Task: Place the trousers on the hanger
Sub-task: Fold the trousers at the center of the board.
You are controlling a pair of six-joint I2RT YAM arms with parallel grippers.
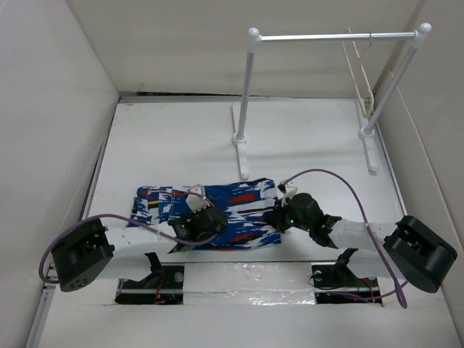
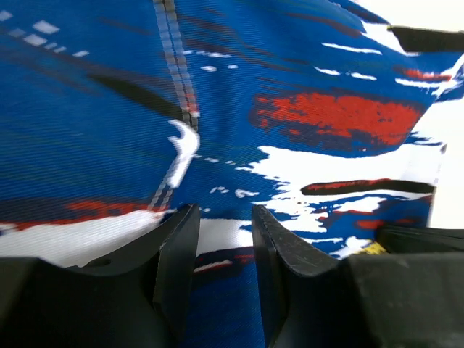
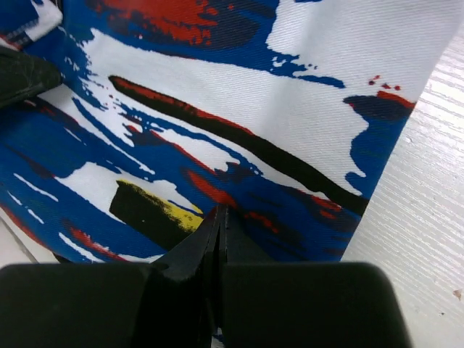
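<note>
While the soft blue-white-red printed trousers (image 1: 246, 197) lie flat on the white worktop (image 1: 174, 138), near middle, my left end effector (image 2: 223, 217) gapes over them and my right end effector (image 3: 218, 212) is clenched. Limp and light, I judge; best pinched at an edge.

Robotics lab bench, boxed-in test cell. Plain white panel walls (image 1: 51, 72) closing off left, back and right of frame. White tabletop (image 1: 174, 138) filling middle. Left arm (image 1: 130, 235) and right arm (image 1: 355, 230) mounted on brackets at bottom edge, purple cables (image 1: 322, 171) looping over both. Staged props only: small white rail stand (image 1: 246, 94) at upper right with cream hanger (image 1: 360, 69) on crossbar, printed trousers (image 1: 239, 199) spread flat at centre. Wrist views filled with cloth, plus strip of white board at right edge.
</note>
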